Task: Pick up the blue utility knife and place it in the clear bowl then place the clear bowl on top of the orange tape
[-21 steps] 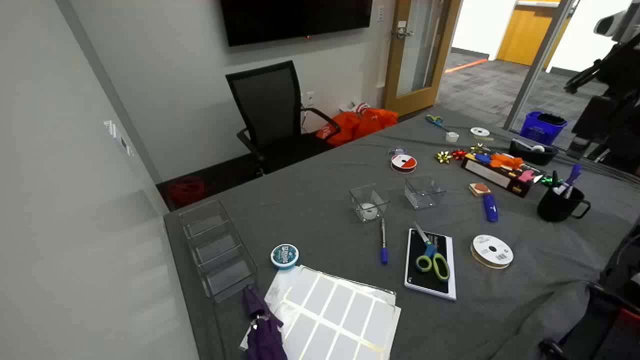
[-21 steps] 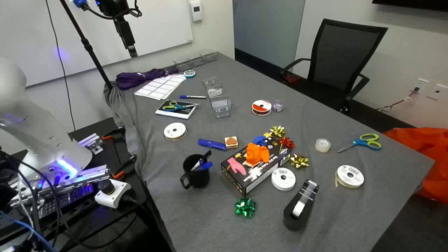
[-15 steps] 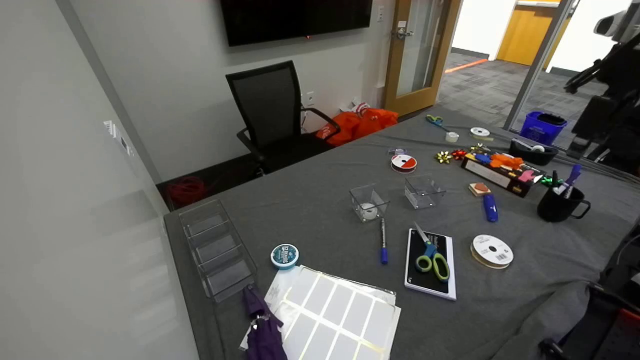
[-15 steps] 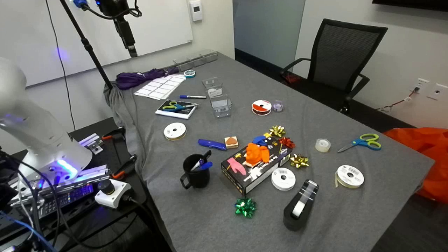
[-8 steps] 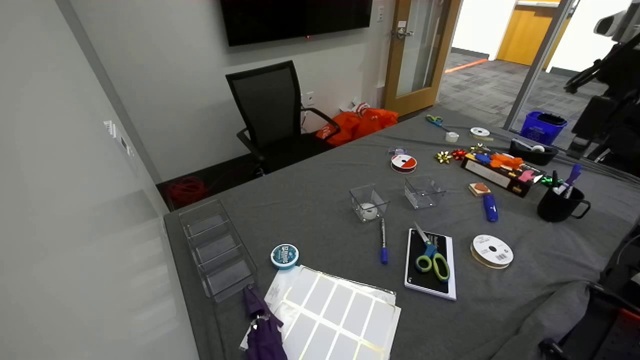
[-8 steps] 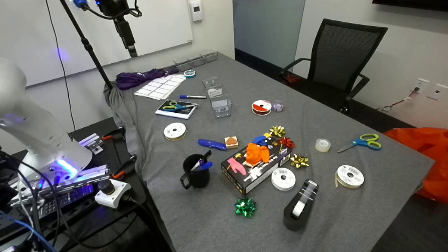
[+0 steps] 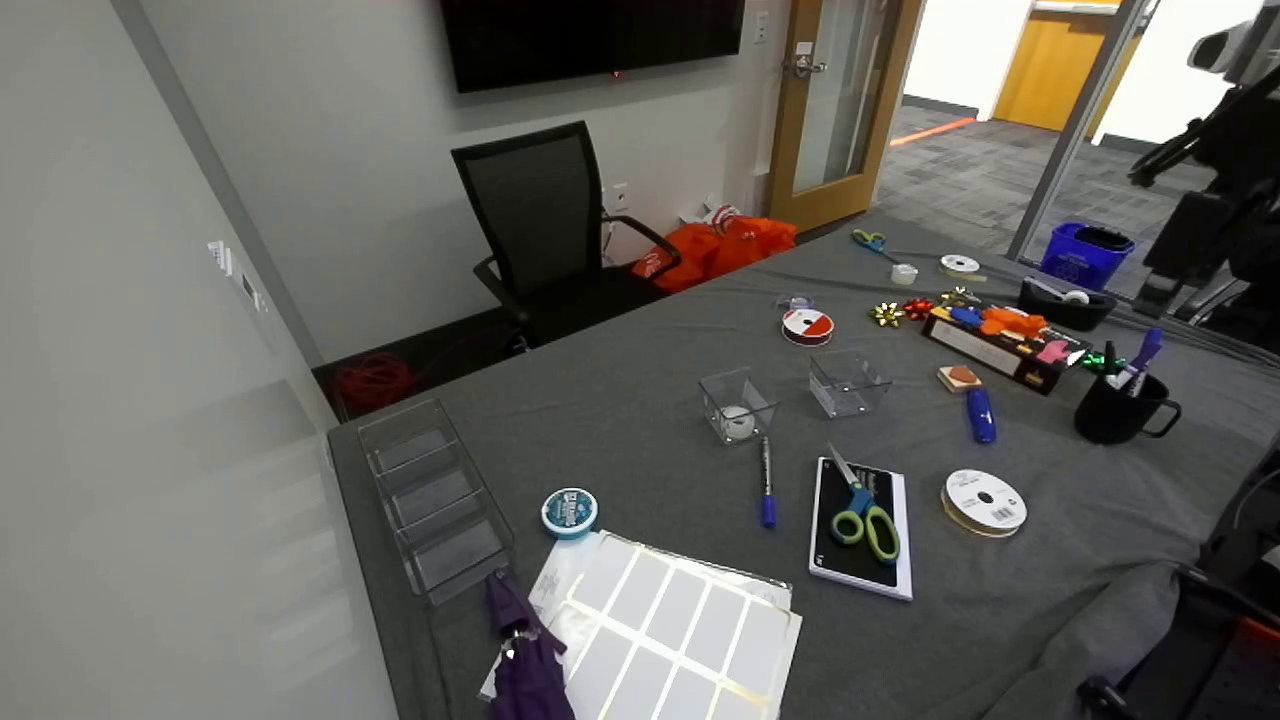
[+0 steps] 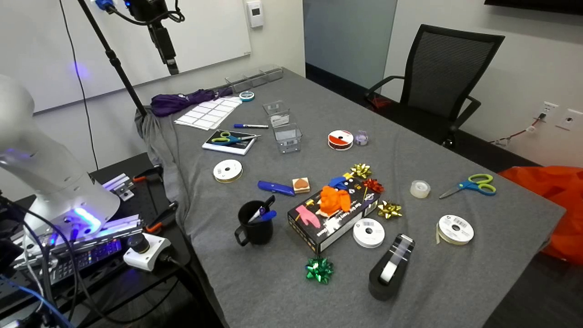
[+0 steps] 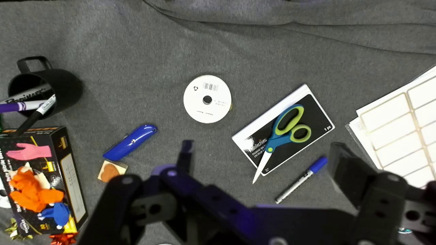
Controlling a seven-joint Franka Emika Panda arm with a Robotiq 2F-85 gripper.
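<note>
Nothing on the table (image 8: 455,291) has moved since the earlier frames, nor has the arm (image 8: 50,155) where an exterior view shows it, so we judge the task not yet begun, with every step ahead of us.

Nearest us, the gripper (image 9: 263,152) hangs high above the table, its jaws spread wide with nothing between them. Below it, in the wrist view, scissors (image 9: 281,141) lie across a black-and-white pack (image 9: 260,139).

Off to the side and well apart from the gripper, the blue utility knife (image 9: 130,142) lies flat, one end just beside a wooden stamp (image 9: 113,172); whether they touch we cannot tell. We judge that fetching it calls for a sideways move before any descent, and that a finger could nudge the stamp. Beyond the scissors, a blue-capped marker (image 9: 301,180) could be mistaken for it.

Farther on stand two square-sided clear containers (image 8: 288,142). Which of them the task calls a bowl we cannot tell; one seems to have a white disc (image 7: 738,422) inside, and neither shows the knife.

Farther still, the orange tape (image 8: 340,140) lies with a small lilac piece (image 8: 361,138) beside it and nothing on top. It looks to us a narrow perch, so centring will likely matter.
</note>
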